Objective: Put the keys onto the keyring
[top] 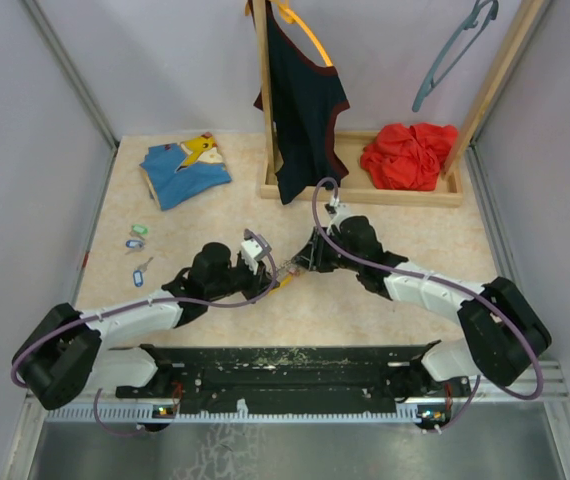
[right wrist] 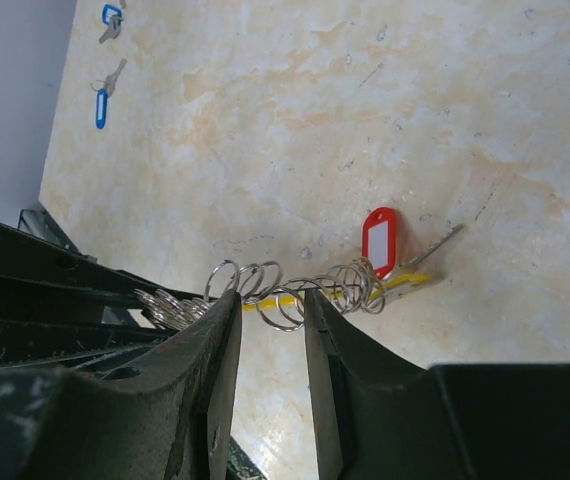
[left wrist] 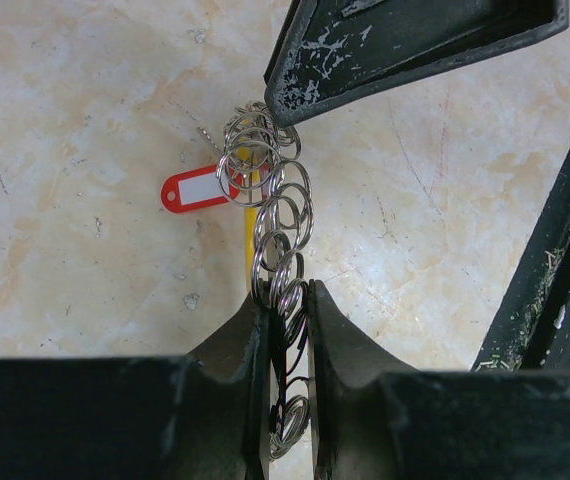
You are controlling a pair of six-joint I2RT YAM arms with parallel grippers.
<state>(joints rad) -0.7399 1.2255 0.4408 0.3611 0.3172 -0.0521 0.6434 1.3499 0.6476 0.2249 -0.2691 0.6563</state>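
Note:
The keyring (left wrist: 275,210) is a chain of several thin metal rings with a red tag (left wrist: 197,188) and a yellow piece behind it. My left gripper (left wrist: 287,295) is shut on the near end of the chain, just above the table. In the right wrist view the keyring (right wrist: 295,290) runs across my right gripper (right wrist: 273,300), whose jaws stand apart. The red tag (right wrist: 379,240) lies just beyond. Both grippers meet at table centre (top: 285,266). A mint green key (top: 137,230) and blue keys (top: 141,272) lie loose at far left.
A folded blue garment (top: 185,170) lies at back left. A wooden rack (top: 365,190) at the back holds a dark top on a hanger and a red cloth (top: 410,155). A teal hanger (top: 455,50) hangs at the upper right. Walls close both sides.

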